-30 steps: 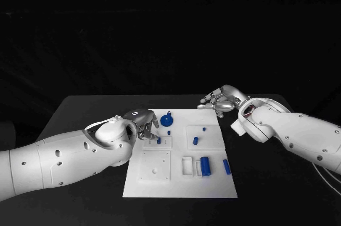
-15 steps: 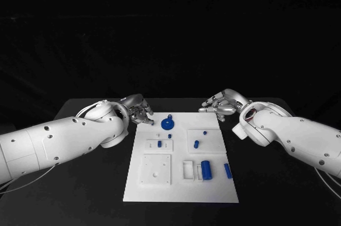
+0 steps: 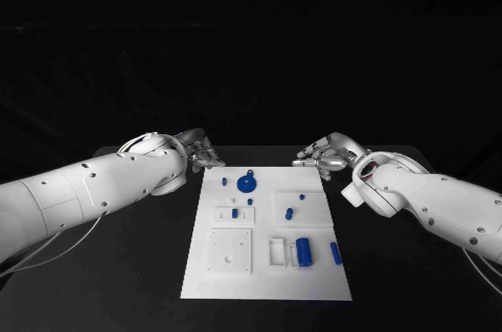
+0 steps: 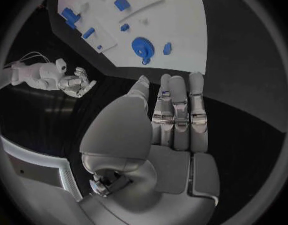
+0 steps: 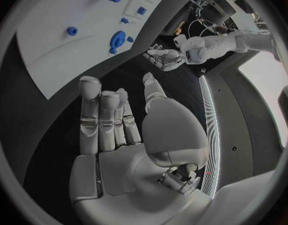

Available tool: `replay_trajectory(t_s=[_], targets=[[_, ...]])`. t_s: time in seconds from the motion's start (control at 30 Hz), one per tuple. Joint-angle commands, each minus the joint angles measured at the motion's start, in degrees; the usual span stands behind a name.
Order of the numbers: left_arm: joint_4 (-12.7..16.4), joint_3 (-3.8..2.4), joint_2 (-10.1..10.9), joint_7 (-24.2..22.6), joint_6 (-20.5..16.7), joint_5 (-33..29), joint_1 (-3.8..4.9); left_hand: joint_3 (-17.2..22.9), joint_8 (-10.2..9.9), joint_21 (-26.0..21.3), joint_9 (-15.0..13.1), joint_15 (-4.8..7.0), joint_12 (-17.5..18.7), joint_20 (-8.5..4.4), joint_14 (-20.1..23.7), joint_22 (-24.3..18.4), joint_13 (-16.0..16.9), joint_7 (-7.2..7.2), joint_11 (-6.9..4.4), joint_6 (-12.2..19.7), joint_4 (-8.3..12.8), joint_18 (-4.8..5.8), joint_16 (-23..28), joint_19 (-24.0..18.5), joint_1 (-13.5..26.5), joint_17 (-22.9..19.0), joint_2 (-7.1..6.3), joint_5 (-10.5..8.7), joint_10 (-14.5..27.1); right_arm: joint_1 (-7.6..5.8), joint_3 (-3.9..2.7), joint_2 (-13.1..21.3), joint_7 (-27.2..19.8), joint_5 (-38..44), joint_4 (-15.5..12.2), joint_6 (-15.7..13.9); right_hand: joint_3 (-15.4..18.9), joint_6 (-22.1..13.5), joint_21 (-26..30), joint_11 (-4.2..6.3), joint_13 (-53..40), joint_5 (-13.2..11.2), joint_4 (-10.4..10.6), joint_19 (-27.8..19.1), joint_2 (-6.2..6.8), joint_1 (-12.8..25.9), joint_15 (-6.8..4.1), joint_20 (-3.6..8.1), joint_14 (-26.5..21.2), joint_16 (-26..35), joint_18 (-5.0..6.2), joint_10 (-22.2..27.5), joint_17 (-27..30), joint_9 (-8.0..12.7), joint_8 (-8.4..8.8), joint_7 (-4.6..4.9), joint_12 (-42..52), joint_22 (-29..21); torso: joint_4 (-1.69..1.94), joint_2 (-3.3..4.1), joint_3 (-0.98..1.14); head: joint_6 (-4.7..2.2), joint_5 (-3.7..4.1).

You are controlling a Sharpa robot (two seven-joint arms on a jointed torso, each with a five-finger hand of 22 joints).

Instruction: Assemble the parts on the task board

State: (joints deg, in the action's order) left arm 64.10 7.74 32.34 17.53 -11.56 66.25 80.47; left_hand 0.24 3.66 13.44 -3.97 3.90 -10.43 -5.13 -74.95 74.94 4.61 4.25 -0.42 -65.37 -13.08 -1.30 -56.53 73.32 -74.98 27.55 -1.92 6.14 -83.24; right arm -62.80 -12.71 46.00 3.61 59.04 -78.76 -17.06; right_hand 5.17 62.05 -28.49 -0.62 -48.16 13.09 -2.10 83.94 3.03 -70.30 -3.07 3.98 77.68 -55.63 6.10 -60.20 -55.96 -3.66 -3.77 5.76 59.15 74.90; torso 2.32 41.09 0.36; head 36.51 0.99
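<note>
The white task board [image 3: 262, 277] lies in the middle of the black table. On its far end are a blue round disc [image 3: 247, 181] and a small blue piece [image 3: 224, 180]. A blue cylinder [image 3: 302, 249] and a blue bar [image 3: 335, 252] lie nearer me. My left hand [image 3: 199, 155] hovers off the board's far left corner, fingers bent and close together, holding nothing [image 4: 175, 116]. My right hand [image 3: 326, 154] hangs off the far right corner, also with nothing in it [image 5: 113, 122]. The disc [image 4: 143, 46] lies just beyond the left fingertips.
White blocks stand on the board: a square plate [image 3: 228, 249], a slotted block [image 3: 276, 246] and two small blocks with blue pegs [image 3: 234, 214] [image 3: 289, 213]. Bare black table [image 3: 136, 259] runs along both sides of the board.
My left hand has drawn back from over the board's left side to its far left corner. A small blue piece now shows beside the disc. The right hand has barely moved.
</note>
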Motion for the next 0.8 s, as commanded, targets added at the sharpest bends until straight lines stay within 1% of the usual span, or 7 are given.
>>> replay_trajectory(t_s=[0.03, 0.1, 0.2, 0.3, 0.37, 0.5, 0.8], targets=[[-3.16, 0.04, -1.88, 2.45, 10.03, -3.2, 0.32, 0.12, 0.11, 1.36, -0.35, 0.28, -1.86, -0.22, -0.08, 1.29, 0.77, -0.21, -0.2, -0.84, -0.61, -0.73, -2.42, 0.73, 3.32, 1.4, 0.18, -2.33, -0.65, 0.03, -0.03, -0.14, -0.25, -0.1, -0.05, -0.16, -0.16, -0.41, 0.0, 0.0, 0.05, 0.35, 0.4, 1.88, -0.04, -0.32, -0.06, 0.19, 0.34, 0.31, 0.67, -0.54, -0.04, 0.07, 0.2, -0.04, -0.13, 3.11, -0.05, -0.01, 0.01, -0.09, -0.01], [-5.09, 0.18, -3.02, 2.89, 12.04, -3.39, 0.36, 0.5, 0.1, 3.58, -0.59, 0.61, -3.73, -0.6, -0.08, 1.33, 1.67, -0.34, -0.43, -0.94, -0.52, -0.58, -4.71, 0.73, 4.85, 2.58, 0.44, -2.48, -0.87, 0.03, -0.03, -0.2, -0.25, -0.1, -0.04, -0.15, -0.16, -0.42, 0.01, 0.0, 0.05, 0.49, 0.51, 1.89, -0.03, -0.29, -0.06, 0.19, 0.36, 0.29, 0.68, -0.54, -0.05, 0.07, 0.19, -0.04, -0.13, 3.1, -0.12, 0.06, 0.01, -0.12, -0.15], [-7.98, 0.64, -4.76, 3.02, 14.98, -3.55, 0.39, 0.51, 0.15, 5.41, -1.4, 0.9, -6.51, -0.89, -0.29, 1.38, 3.09, -0.69, -0.91, -1.44, -0.4, -0.42, -6.13, 0.25, 5.1, 3.14, 2.81, -1.48, -1.15, 0.03, -0.03, -0.29, -0.24, -0.1, -0.01, -0.11, -0.18, -0.41, -0.04, 0.0, 0.06, 0.67, 0.62, 1.89, -0.03, -0.28, -0.05, 0.19, 0.35, 0.31, 0.67, -0.54, -0.03, 0.07, 0.19, -0.04, -0.13, 3.11, -0.16, 0.13, 0.02, -0.29, -0.25], [-10.62, 1.24, -6.37, 2.96, 17.81, -3.53, 0.39, -0.52, 0.2, 8.14, -2.53, 1.05, -10.07, -1.06, -0.28, 1.37, 4.89, -0.65, -1.21, -0.86, -0.23, -0.41, -8.56, -0.56, 5.38, 3.96, 3.87, -1.32, -0.12, 0.03, -0.03, -0.42, -0.23, -0.11, 0.02, -0.08, -0.19, -0.43, -0.06, 0.0, 0.06, 0.84, 0.74, 1.88, -0.07, -0.23, -0.06, 0.19, 0.35, 0.3, 0.67, -0.55, -0.04, 0.07, 0.19, -0.04, -0.13, 3.12, -0.22, 0.19, 0.0, -0.35, -0.34], [-12.14, 1.54, -7.26, 3.03, 19.57, -3.25, 0.39, -1.0, 0.12, 9.86, -3.3, 1.04, -11.92, -0.98, -0.03, 1.28, 5.59, -0.73, -1.16, -0.64, -0.21, -0.58, -9.27, -1.44, 5.7, 3.74, 4.09, -1.36, 0.6, 0.02, -0.03, -0.43, -0.21, -0.11, -0.05, -0.05, -0.19, -0.43, -0.06, 0.0, 0.06, 0.84, 0.74, 1.88, -0.07, -0.23, -0.06, 0.19, 0.35, 0.3, 0.67, -0.55, -0.04, 0.07, 0.19, -0.04, -0.13, 3.12, -0.31, 0.36, -0.04, -0.46, -0.36], [-14.23, 1.86, -8.41, 2.86, 21.01, -2.96, 0.36, -1.17, 0.14, 10.95, -4.05, 1.08, -13.06, -1.02, 0.09, 1.23, 5.92, -0.81, -1.22, -0.64, -0.67, -0.63, -10.28, -1.84, 6.76, 3.77, 4.05, -1.84, 0.75, 0.02, -0.03, -0.47, -0.18, -0.1, -0.1, -0.04, -0.21, -0.42, 0.01, 0.01, 0.06, 1.01, 0.89, 1.87, 0.04, -0.3, -0.06, 0.19, 0.32, 0.36, 0.68, -0.55, 0.01, 0.07, 0.19, -0.04, -0.14, 3.1, -0.34, 0.43, -0.05, -0.42, -0.23], [-16.8, 2.06, -10.19, 1.57, 20.58, -3.5, 0.33, -1.06, 0.1, 11.54, -4.41, 1.04, -13.52, -0.99, 0.16, 1.2, 5.98, -0.7, -1.11, -0.01, -2.03, -0.73, -10.66, -2.04, 8.08, 3.59, 4.72, -2.14, 1.16, 0.02, -0.03, -0.57, -0.15, -0.1, -0.22, -0.11, -0.22, -0.42, -0.04, 0.0, 0.06, 1.12, 0.99, 1.88, 0.08, -0.32, -0.06, 0.19, 0.35, 0.31, 0.67, -0.56, -0.04, 0.07, 0.19, -0.04, -0.14, 3.11, -0.66, 0.81, -0.16, -0.54, -0.3]])
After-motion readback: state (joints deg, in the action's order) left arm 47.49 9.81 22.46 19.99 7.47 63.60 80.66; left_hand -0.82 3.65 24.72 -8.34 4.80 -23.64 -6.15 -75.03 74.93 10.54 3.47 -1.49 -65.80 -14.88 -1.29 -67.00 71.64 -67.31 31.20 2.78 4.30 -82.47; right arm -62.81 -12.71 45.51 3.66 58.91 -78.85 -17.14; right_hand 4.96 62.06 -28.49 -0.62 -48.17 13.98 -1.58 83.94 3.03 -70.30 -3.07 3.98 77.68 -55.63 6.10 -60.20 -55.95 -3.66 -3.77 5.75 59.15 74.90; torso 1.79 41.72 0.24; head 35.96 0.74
